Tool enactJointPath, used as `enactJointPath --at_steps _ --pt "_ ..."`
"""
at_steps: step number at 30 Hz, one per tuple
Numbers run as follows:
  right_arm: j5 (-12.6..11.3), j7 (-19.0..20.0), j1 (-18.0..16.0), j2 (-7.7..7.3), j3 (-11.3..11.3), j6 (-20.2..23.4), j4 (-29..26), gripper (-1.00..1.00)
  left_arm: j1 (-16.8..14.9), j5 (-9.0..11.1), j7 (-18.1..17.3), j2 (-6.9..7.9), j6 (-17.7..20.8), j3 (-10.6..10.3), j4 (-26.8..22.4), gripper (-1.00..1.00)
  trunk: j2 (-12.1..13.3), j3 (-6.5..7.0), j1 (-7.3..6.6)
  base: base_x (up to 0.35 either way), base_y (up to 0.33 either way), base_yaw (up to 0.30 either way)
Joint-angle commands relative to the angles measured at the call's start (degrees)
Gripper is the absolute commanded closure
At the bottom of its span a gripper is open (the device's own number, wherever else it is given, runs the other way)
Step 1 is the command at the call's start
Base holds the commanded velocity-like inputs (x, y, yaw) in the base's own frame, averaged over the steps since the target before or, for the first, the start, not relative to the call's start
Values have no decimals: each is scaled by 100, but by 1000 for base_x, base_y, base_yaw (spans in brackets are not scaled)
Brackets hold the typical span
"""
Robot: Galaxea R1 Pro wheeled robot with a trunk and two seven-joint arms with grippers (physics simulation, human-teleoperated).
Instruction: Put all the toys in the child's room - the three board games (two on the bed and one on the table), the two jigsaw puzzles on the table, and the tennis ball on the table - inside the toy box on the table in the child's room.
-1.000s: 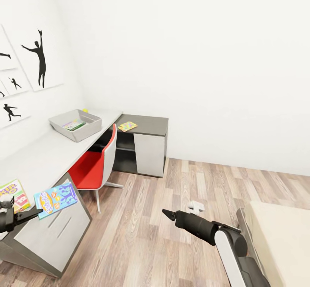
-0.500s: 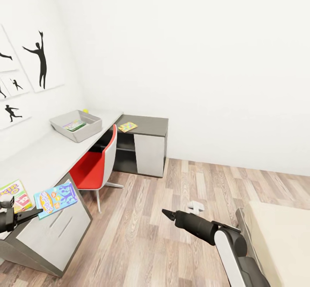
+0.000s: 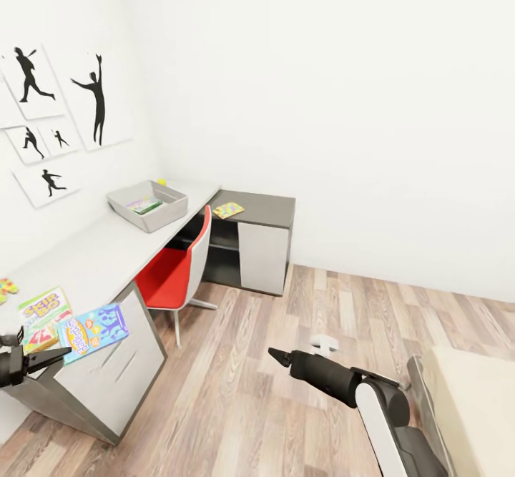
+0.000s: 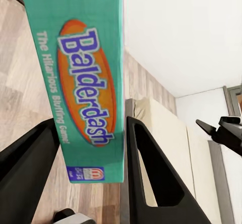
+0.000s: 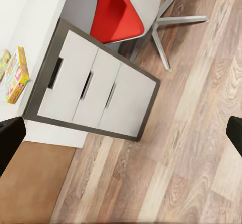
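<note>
At the head view's lower left edge, the left gripper point(image 3: 43, 356), half cut off, clamps the light blue board game point(image 3: 93, 332) over the table point(image 3: 93, 262); the toy box point(image 3: 148, 206) sits well apart down the tabletop. The right gripper point(image 3: 280, 355) hangs over the floor point(image 3: 236, 391), its fingers spread in the wrist view. The toy box's contents are too small to identify.

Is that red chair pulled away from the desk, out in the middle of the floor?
No, the red chair is tucked in against the desk, its seat partly under the top.
</note>
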Motion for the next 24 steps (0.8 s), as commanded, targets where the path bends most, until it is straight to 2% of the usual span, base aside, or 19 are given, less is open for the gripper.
enactJointPath --at_steps 1,6,19,21,23,24 --pt "30 35 -4 3 -8 25 -4 -100 -4 -4 -26 1 57 0 1 100 -12 -12 3 0 0 287" --pt "30 36 -4 3 -26 25 -2 -100 0 -4 -26 -6 53 0 1 100 -12 -13 3 137 0 155" --pt "-26 83 -4 -9 -75 54 -14 -100 1 -12 -26 -8 51 0 1 100 -12 -13 3 322 0 4" --pt "-84 321 0 -57 -149 82 -117 -100 1 -12 -26 -8 51 0 1 100 -12 -13 3 328 0 0" --pt "-175 760 2 -155 -260 97 -197 -100 1 -12 -26 -8 51 0 1 100 -12 -13 3 328 0 0" --pt "-260 1162 3 -237 -346 103 -228 -100 1 -10 -26 -8 51 0 1 100 -12 -13 3 328 0 0"
